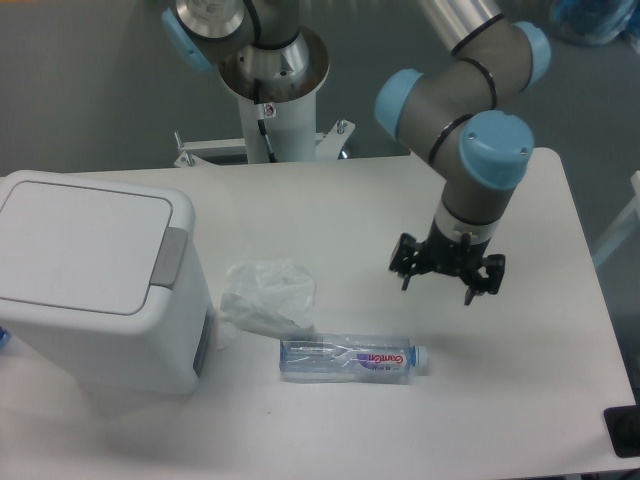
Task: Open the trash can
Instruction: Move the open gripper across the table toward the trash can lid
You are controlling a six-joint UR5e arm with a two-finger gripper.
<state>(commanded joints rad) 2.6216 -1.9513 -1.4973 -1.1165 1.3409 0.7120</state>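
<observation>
We find the large white boxy plastic trash can [95, 285] at about nine o'clock on the white table [540, 400], hard against its left edge, with its flat hinged lid [80, 243] lying shut. The grey push-button tab [170, 256] sits at the lid's right-hand edge, facing the middle of the table.

We judge the bin to be stiff, smooth, hollow plastic, probably light for its bulk, so a sideways shove might slide it across the slick tabletop. For that reason we would not try to grip the lid, which offers no lip that we can make out; we would press straight down on the grey tab, where the force goes into the table, and let the hinge do the rest.

Our black two-finger gripper [447, 284] hangs at about three o'clock, well apart from the bin, pointing downward with its fingers spread wide and nothing between them.

Between gripper and bin lie a crumpled clear plastic bag [266, 297], just beside the bin's right wall, and a clear plastic water bottle with purple-red lettering [350, 359] on its side at about six o'clock. Both sit under the likely path, so we would travel above them.

The table is plain, matte white, with rounded corners. Behind it, at twelve o'clock, stands the arm's white pedestal [272, 90] on a grey floor [80, 90].
</observation>
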